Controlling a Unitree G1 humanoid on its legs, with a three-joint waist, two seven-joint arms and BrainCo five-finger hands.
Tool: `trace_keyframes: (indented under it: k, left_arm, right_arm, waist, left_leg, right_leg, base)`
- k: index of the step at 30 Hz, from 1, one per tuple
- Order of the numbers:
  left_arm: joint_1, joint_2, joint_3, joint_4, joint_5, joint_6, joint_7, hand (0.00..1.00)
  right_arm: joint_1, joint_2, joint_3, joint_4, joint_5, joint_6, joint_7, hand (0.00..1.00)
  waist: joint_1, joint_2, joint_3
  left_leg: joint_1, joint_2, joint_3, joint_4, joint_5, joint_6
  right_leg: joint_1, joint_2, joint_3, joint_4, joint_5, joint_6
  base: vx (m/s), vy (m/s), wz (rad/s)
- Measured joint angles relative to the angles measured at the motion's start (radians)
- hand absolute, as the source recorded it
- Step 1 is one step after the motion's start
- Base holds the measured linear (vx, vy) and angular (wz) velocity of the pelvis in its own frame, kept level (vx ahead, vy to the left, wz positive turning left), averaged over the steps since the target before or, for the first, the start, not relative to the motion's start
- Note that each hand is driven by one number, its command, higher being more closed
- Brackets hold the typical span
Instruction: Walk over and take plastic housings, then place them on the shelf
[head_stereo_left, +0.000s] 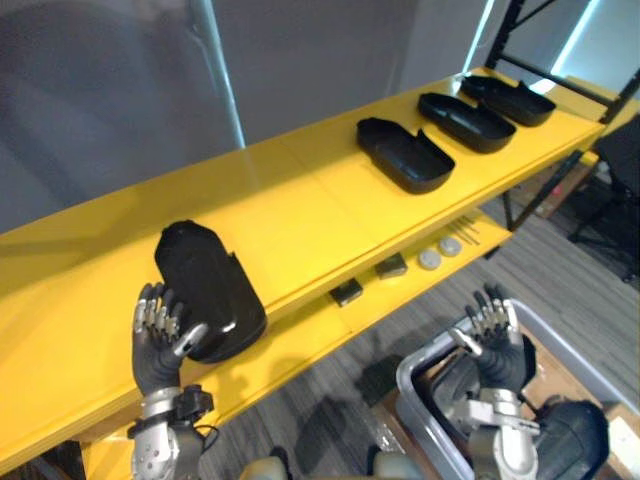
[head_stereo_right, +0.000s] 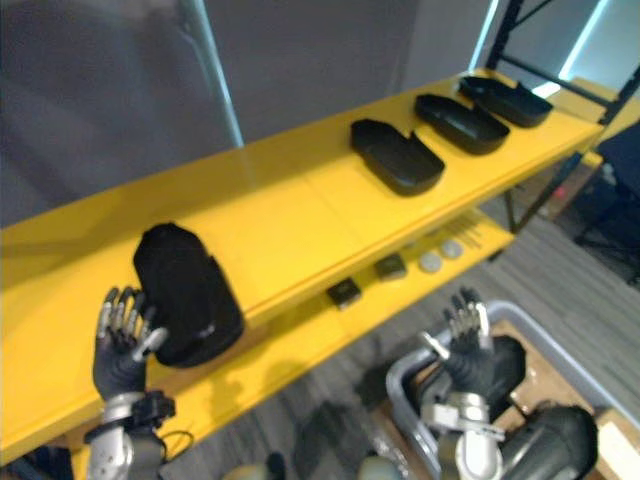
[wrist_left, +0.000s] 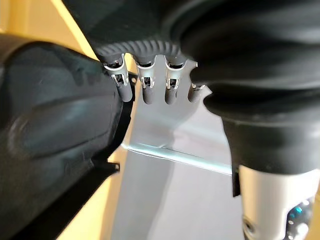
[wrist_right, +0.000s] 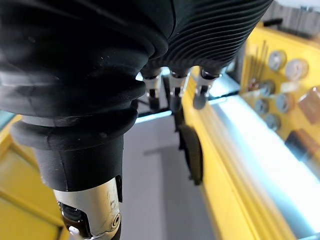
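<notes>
A black plastic housing (head_stereo_left: 210, 290) lies hollow side up near the front edge of the yellow shelf (head_stereo_left: 300, 215). My left hand (head_stereo_left: 158, 345) stands upright at its near left end, fingers straight and thumb resting against its side. Up close in the left wrist view, the housing (wrist_left: 50, 140) sits right beside those fingers (wrist_left: 145, 85). Three more black housings (head_stereo_left: 405, 153), (head_stereo_left: 465, 120), (head_stereo_left: 508, 98) lie hollow side up in a row along the shelf's far right. My right hand (head_stereo_left: 495, 345) hovers open and empty, palm down, over a grey bin (head_stereo_left: 415, 385).
A lower yellow shelf (head_stereo_left: 400, 290) carries small parts: two dark blocks (head_stereo_left: 347, 291), (head_stereo_left: 391, 265) and two grey discs (head_stereo_left: 429, 259), (head_stereo_left: 450, 244). A black rack post (head_stereo_left: 510, 30) rises at the far right. Grey carpet lies below.
</notes>
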Motion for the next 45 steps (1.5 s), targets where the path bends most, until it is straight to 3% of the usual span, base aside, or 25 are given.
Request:
trace_keyframes:
  k: [3, 5, 8, 10, 11, 12, 14, 16, 19, 20, 22, 25, 29, 32, 37, 40, 42, 45]
  left_arm:
    - [-0.058, -0.001, 0.008, -0.002, 0.031, -0.069, 0.057, 0.00]
    - [-0.059, -0.004, 0.004, -0.018, 0.054, -0.115, 0.073, 0.00]
    - [-0.024, -0.029, 0.008, -0.125, 0.170, -0.209, 0.131, 0.00]
    - [-0.022, -0.032, 0.014, -0.200, 0.281, -0.279, 0.233, 0.00]
    - [-0.024, -0.032, 0.017, -0.216, 0.315, -0.291, 0.266, 0.00]
    - [-0.029, -0.033, 0.022, -0.241, 0.379, -0.305, 0.332, 1.00]
    - [-0.031, -0.033, 0.024, -0.256, 0.429, -0.332, 0.386, 1.00]
    - [-0.031, -0.038, 0.024, -0.257, 0.429, -0.334, 0.387, 1.00]
    - [-0.028, -0.043, 0.023, -0.275, 0.402, -0.323, 0.283, 1.00]
    - [-0.026, -0.042, 0.022, -0.280, 0.370, -0.311, 0.215, 1.00]
    - [-0.008, -0.039, 0.021, -0.280, 0.296, -0.258, 0.071, 1.00]
    - [0.024, -0.038, 0.017, -0.277, 0.244, -0.183, -0.081, 1.00]
    - [0.072, -0.021, 0.013, -0.229, 0.105, -0.063, -0.339, 1.00]
    - [0.102, -0.019, 0.002, -0.179, 0.094, -0.011, -0.473, 1.00]
    - [0.120, 0.015, -0.005, -0.127, 0.136, -0.007, -0.506, 1.00]
    - [0.124, 0.068, -0.005, -0.107, 0.137, 0.018, -0.617, 1.00]
    - [0.135, 0.091, -0.019, -0.105, 0.135, 0.078, -0.701, 1.00]
    - [0.139, 0.102, -0.036, -0.091, 0.108, 0.159, -0.741, 1.00]
  right_arm:
    - [-0.030, -0.002, -0.002, 0.048, -0.014, 0.000, -0.009, 0.00]
    - [-0.034, -0.003, -0.002, 0.064, -0.037, 0.001, -0.028, 0.00]
    - [-0.034, -0.016, -0.003, 0.067, -0.044, 0.002, -0.047, 0.00]
    - [-0.036, -0.018, -0.003, 0.068, -0.044, 0.002, -0.050, 0.00]
    - [-0.036, -0.018, -0.002, 0.068, -0.042, 0.002, -0.049, 0.00]
    - [-0.036, -0.018, -0.003, 0.068, -0.040, 0.002, -0.047, 0.00]
    - [-0.036, -0.017, -0.002, 0.070, -0.039, 0.002, -0.042, 0.00]
    - [-0.036, -0.017, 0.000, 0.075, -0.039, 0.002, -0.037, 0.00]
    - [-0.036, -0.010, 0.003, 0.081, -0.039, 0.003, -0.018, 0.00]
    - [-0.036, -0.005, 0.006, 0.088, -0.039, 0.004, -0.012, 0.00]
    - [-0.033, -0.001, 0.016, 0.102, -0.041, 0.007, 0.003, 0.00]
    - [-0.033, -0.002, 0.019, 0.102, -0.042, 0.006, 0.005, 0.00]
    - [-0.040, -0.011, 0.013, 0.121, -0.053, 0.006, -0.013, 0.00]
    - [-0.057, -0.024, 0.002, 0.175, -0.060, 0.009, -0.048, 0.00]
    - [-0.075, -0.037, -0.049, 0.248, -0.071, 0.021, -0.069, 0.00]
    - [-0.083, -0.058, -0.069, 0.293, -0.078, 0.045, -0.069, 0.00]
    - [-0.087, -0.068, -0.070, 0.308, -0.078, 0.049, -0.069, 0.00]
    - [-0.094, -0.069, -0.075, 0.330, -0.078, 0.049, -0.067, 0.00]
  waist:
    - [0.008, -0.012, 0.046]
    - [0.009, -0.002, 0.065]
    - [0.016, 0.014, 0.074]
    - [0.015, 0.014, 0.074]
    - [0.015, 0.012, 0.073]
    - [0.015, 0.011, 0.073]
    - [0.016, 0.011, 0.073]
    - [0.017, 0.011, 0.072]
    - [0.018, 0.002, 0.063]
    - [0.019, -0.005, 0.059]
    - [0.020, -0.018, 0.046]
    - [0.021, -0.020, 0.033]
    - [0.021, -0.004, 0.010]
    - [0.025, 0.003, 0.001]
    - [0.033, 0.009, -0.003]
    - [0.035, 0.010, -0.012]
    - [0.037, 0.011, -0.013]
    - [0.036, 0.010, -0.019]
  left_leg:
    - [-0.031, -0.022, -0.017, -0.015, 0.000, 0.007]
    - [-0.032, -0.030, -0.028, -0.021, 0.001, 0.006]
    - [-0.032, -0.031, -0.031, -0.022, 0.013, 0.002]
    - [-0.030, -0.034, -0.051, -0.016, 0.018, 0.008]
    - [-0.028, -0.033, -0.054, -0.016, 0.017, 0.008]
    - [-0.025, -0.034, -0.061, -0.016, 0.017, 0.008]
    - [-0.019, -0.036, -0.067, -0.019, 0.017, 0.008]
    - [0.007, -0.036, -0.069, -0.027, 0.015, 0.011]
    - [0.029, -0.040, -0.069, -0.036, 0.008, 0.015]
    - [0.029, -0.041, -0.068, -0.035, 0.007, 0.015]
    - [0.033, -0.041, -0.068, -0.036, 0.007, 0.015]
    - [0.034, -0.041, -0.068, -0.040, 0.008, 0.014]
    - [0.027, -0.042, -0.077, -0.044, 0.010, 0.011]
    - [0.025, -0.042, -0.086, -0.044, 0.012, 0.009]
    - [0.026, -0.046, -0.104, -0.045, 0.014, 0.008]
    - [0.025, -0.049, -0.112, -0.050, 0.017, 0.009]
    - [0.025, -0.051, -0.112, -0.053, 0.018, 0.010]
    - [0.025, -0.055, -0.112, -0.065, 0.025, 0.011]
  right_leg:
    - [-0.001, -0.022, -0.050, -0.053, 0.014, -0.003]
    - [-0.001, -0.030, -0.070, -0.058, 0.014, -0.004]
    - [0.002, -0.029, -0.079, -0.072, 0.014, -0.005]
    - [0.033, -0.023, -0.099, -0.097, 0.032, 0.006]
    - [0.041, -0.022, -0.102, -0.105, 0.035, 0.006]
    - [0.055, -0.021, -0.116, -0.120, 0.041, 0.005]
    - [0.071, -0.022, -0.125, -0.130, 0.043, 0.006]
    - [0.093, -0.025, -0.128, -0.135, 0.044, 0.007]
    - [0.113, -0.030, -0.137, -0.140, 0.044, 0.007]
    - [0.116, -0.031, -0.140, -0.144, 0.044, 0.007]
    - [0.121, -0.031, -0.144, -0.148, 0.044, 0.006]
    - [0.121, -0.031, -0.147, -0.149, 0.043, 0.006]
    - [0.119, -0.030, -0.156, -0.154, 0.042, 0.003]
    - [0.122, -0.029, -0.168, -0.157, 0.043, 0.005]
    - [0.139, -0.030, -0.187, -0.165, 0.043, 0.005]
    - [0.143, -0.032, -0.201, -0.166, 0.043, 0.005]
    - [0.142, -0.034, -0.202, -0.166, 0.043, 0.005]
    - [0.137, -0.038, -0.203, -0.166, 0.043, 0.005]
  base:
    - [-0.11, 0.058, 0.11]
    - [-0.07, 0.023, 0.12]
    - [0.03, -0.009, 0.08]
    - [0.11, -0.028, 0.20]
    - [0.12, -0.030, 0.18]
    - [0.09, -0.026, 0.12]
    - [0.08, -0.017, 0.10]
    - [0.05, -0.001, 0.01]
    - [-0.01, 0.018, -0.03]
    - [-0.04, 0.013, -0.01]
    - [-0.05, 0.009, -0.02]
    - [-0.01, 0.000, 0.00]
    - [0.00, -0.005, 0.06]
    - [0.02, -0.014, 0.09]
    - [0.01, -0.006, 0.12]
    - [0.00, 0.006, 0.10]
    - [0.00, 0.000, 0.00]
    - [0.00, 0.000, 0.00]
